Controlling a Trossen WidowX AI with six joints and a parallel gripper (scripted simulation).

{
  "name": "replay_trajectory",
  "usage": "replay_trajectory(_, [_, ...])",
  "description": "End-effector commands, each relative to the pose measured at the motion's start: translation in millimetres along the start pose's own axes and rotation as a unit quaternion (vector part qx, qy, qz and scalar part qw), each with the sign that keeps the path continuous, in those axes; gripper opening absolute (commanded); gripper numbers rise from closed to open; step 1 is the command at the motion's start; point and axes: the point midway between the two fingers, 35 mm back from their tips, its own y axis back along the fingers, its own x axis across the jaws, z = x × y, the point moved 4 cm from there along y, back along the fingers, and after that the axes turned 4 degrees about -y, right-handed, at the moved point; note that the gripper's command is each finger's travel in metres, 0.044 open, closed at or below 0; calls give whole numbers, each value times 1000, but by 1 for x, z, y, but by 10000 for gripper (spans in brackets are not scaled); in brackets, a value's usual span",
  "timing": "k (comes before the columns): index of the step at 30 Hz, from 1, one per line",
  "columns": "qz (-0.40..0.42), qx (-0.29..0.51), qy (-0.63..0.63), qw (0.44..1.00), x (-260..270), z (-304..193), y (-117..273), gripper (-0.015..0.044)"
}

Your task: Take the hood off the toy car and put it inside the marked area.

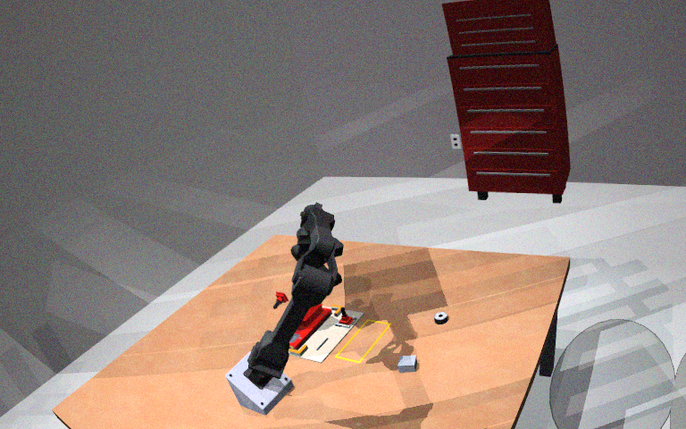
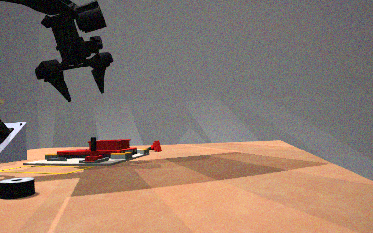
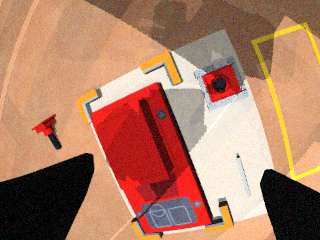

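Observation:
The toy car is red and sits between orange-topped corner blocks on a pale board. A raised red box stands on it, beside a grey panel with outlines. I cannot tell for certain which part is the hood. My gripper is open and empty, pointing down high above the car. The arm hides the gripper's fingers and part of the car in the top view. The marked area, a yellow outline, holds nothing.
A red piece with an upright black peg stands on the board. Another red piece with a black peg lies off it. A black ring and grey block are beyond the marked area.

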Motion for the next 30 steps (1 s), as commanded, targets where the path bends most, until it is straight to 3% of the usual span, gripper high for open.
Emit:
replay_trajectory(1, [-37, 17, 73, 996, 24, -9, -18, 440])
replay_trajectory(13, [-130, 68, 246, 958, 77, -47, -74, 440])
replay_trajectory(30, [-134, 70, 253, 956, 78, -49, -83, 440])
